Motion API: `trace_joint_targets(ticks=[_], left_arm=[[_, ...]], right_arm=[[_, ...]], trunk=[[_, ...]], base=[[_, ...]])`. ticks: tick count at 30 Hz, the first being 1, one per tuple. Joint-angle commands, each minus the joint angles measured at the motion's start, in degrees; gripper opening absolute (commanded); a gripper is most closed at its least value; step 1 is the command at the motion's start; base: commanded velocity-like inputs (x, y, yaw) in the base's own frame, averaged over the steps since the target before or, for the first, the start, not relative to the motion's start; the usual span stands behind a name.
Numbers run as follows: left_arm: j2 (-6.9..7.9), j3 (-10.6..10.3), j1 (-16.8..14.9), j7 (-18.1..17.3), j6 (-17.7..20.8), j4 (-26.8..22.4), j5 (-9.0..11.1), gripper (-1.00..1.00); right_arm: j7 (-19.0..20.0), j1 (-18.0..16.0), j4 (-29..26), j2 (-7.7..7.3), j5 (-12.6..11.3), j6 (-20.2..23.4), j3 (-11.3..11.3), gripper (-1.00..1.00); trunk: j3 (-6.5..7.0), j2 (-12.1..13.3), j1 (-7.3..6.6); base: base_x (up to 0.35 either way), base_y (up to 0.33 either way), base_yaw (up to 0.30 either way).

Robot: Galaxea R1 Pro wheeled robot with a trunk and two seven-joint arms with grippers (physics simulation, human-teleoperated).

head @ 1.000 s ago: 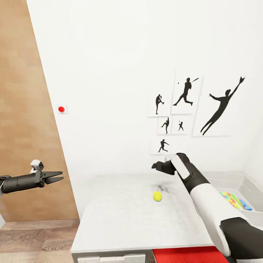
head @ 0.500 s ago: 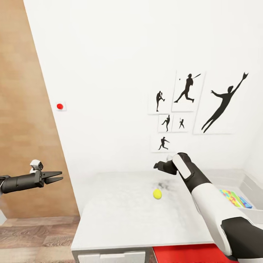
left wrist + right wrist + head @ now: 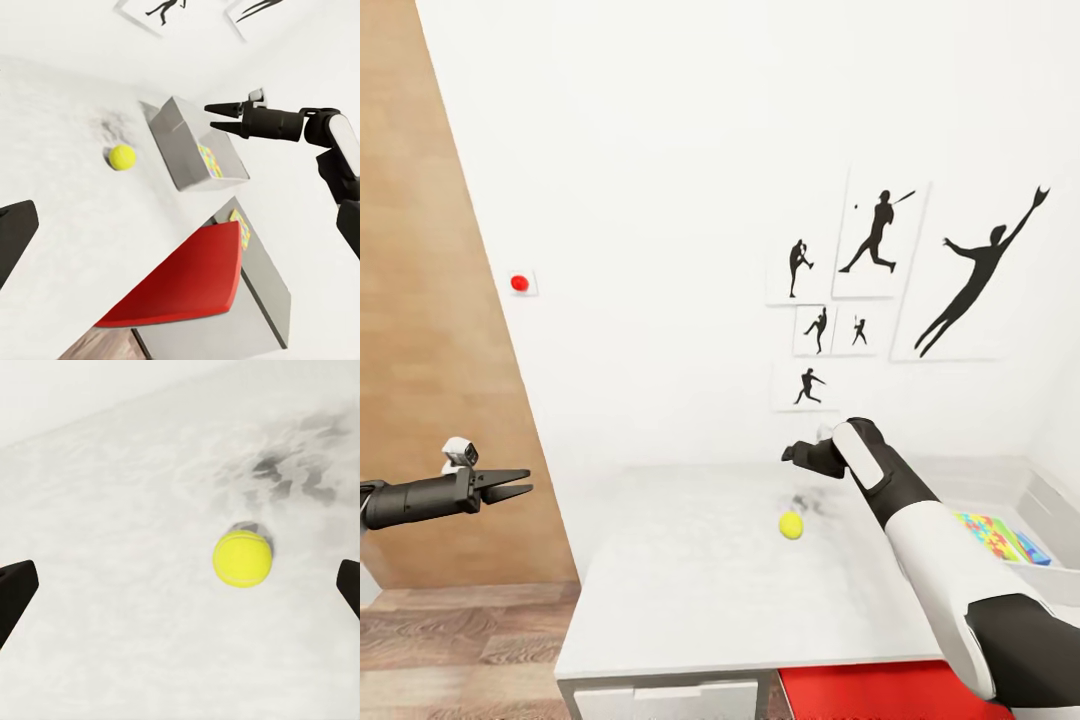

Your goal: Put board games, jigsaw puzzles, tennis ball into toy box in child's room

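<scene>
— Where's the tennis ball (image 3: 791, 525)?
— We see it lying on the white bench (image 3: 690, 590), below our right pincer (image 3: 792, 455) — whose fingers are spread wide, holding nothing.
— And the left pincer (image 3: 520, 486)?
— Off the bench's left side, fingers spread wide, empty. The toy box (image 3: 1050, 510) sits at right, a colourful puzzle (image 3: 990, 530) inside.

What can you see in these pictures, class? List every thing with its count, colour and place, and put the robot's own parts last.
Tennis ball: one, yellow, on the table top, untouched.
Table: one, white, against the wall.
Toy box: one, grey, at the table's right end, colourful puzzle inside.
Wall pictures: six, black silhouettes on white.
Red button: one, on the wall.
Red seat: one, beside the table.
Right gripper: black, open, above the ball.
Left gripper: black, open, left of the table.
</scene>
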Motion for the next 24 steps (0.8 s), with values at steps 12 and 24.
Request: trace_joint_targets(ticks=[12,24], left_arm=[[0.01,-0.02,-0.01,-0.22,0.61,0.0,0.03,1.0],[-0.07,-0.02,0.0,-0.22,0.61,0.0,-0.03,1.0]], right_arm=[[-0.58,-4.83,6.3,-0.02,-0.5,-0.7,0.29,1.0],[-0.53,-9.07,20.85,0.76,-0.16,-9.58,3.37,1.0]], trunk=[[-1.19,-0.07,0.02],[-2.33,-0.07,0.02]], base=[[0.0,0.0,0.0],[0.0,0.0,0.0]])
